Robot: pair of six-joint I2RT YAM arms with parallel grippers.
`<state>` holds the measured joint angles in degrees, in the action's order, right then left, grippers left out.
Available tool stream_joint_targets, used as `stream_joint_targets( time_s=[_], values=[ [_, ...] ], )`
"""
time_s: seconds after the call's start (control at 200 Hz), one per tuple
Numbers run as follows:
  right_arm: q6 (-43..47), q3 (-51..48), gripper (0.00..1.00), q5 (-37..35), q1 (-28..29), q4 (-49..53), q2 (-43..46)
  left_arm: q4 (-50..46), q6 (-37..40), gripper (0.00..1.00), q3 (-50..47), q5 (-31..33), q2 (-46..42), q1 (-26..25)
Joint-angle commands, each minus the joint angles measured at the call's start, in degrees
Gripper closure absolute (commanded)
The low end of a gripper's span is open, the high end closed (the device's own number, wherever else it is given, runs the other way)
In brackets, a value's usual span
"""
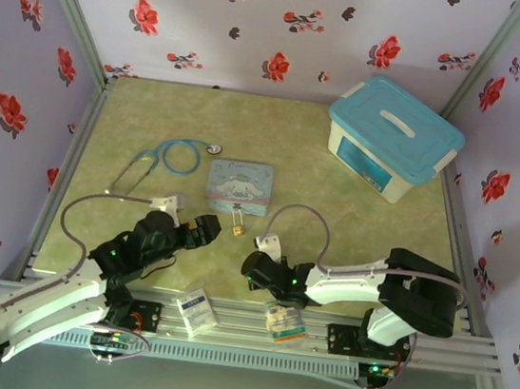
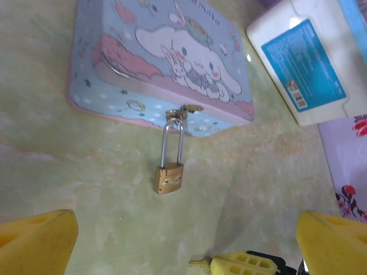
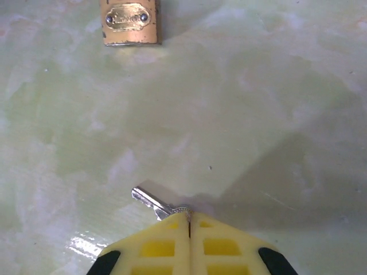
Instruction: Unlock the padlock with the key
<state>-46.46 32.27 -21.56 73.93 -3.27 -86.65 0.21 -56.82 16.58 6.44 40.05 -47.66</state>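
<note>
While the right gripper (image 3: pixel 189 217) is clamped tight on the key (image 3: pixel 152 200), its yellow fingers pressed together with the silvery blade poking out from their tips low over the table (image 3: pixel 275 114), the left gripper (image 2: pixel 186 238) is spread wide and grips nothing. The padlock (image 2: pixel 168 177) lies flat on the table, toward the middle of the near edge. Its shackle is hooked through the hasp on the near side of the tin (image 2: pixel 114 63), and its brass body points toward the arms. Key and padlock are apart, with bare table between them. The left gripper sits just to the padlock's left, the right one to its right and nearer the edge. A stethoscope (image 1: pixel 164 158) lies toward the left edge, and a white box (image 1: pixel 394 135) with a blue lid stands at the far right corner.
</note>
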Motion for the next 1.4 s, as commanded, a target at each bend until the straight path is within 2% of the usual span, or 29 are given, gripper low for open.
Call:
stream_joint_targets(
  time_s=[0.0,0.135,0.3,0.375,0.5,0.71,0.825,0.955,1.085,1.22,1.335,1.39],
  values=[
    [1.29,-5.23,1.0,6.19,-3.4,-6.08,4.47,9.64,-3.31,0.07,-1.07,-0.77,4.64,-2.95],
    [1.08,-9.31,1.0,11.28,-7.84,-11.71,10.43,18.02,-6.89,0.12,-1.99,7.41,10.46,-9.9],
    [1.11,-8.96,1.0,12.95,-10.79,-8.34,17.47,25.01,-8.44,0.17,-0.94,16.8,16.22,-17.19],
    [0.0,-9.37,1.0,14.41,-11.98,-8.97,20.53,29.77,-9.31,0.18,-0.85,19.17,19.08,-19.26],
    [-2.33,-9.38,1.0,14.72,-12.62,-9.53,24.8,37.49,-10.82,0.25,-1.02,21.33,23.97,-21.25],
    [-3.39,-8.96,1.0,14.1,-12.61,-8.17,28.68,41.98,-11.63,0.33,0.18,22.57,28.53,-22.28],
    [-3.51,-9.34,1.0,14.05,-12.66,-8.06,28.73,43.2,-12.17,0.34,0.17,22.32,30.52,-22.31],
    [-3.82,-9.5,1.0,13.9,-12.59,-8.95,28.04,45.99,-12.2,0.45,2.97,21.07,33.92,-22.87],
    [-3.68,-9.84,1.0,12.93,-12.58,-9.84,26.9,49.5,-13.32,0.48,4.07,20.37,37.69,-23.09],
    [-4.26,-10.56,1.0,12.61,-12.58,-10.63,26.21,52.31,-13.54,0.69,4.57,20.14,40.16,-23.24],
    [-5.22,-11.92,1.0,11.8,-12.57,-11.96,26.97,51.76,-14.23,0.78,4.69,20.15,40.8,-23.27],
    [-5.44,-12.35,1.0,11.36,-12.5,-12.15,27.38,51.24,-14.54,0.79,4.69,20.11,40.88,-23.27]
  ],
)
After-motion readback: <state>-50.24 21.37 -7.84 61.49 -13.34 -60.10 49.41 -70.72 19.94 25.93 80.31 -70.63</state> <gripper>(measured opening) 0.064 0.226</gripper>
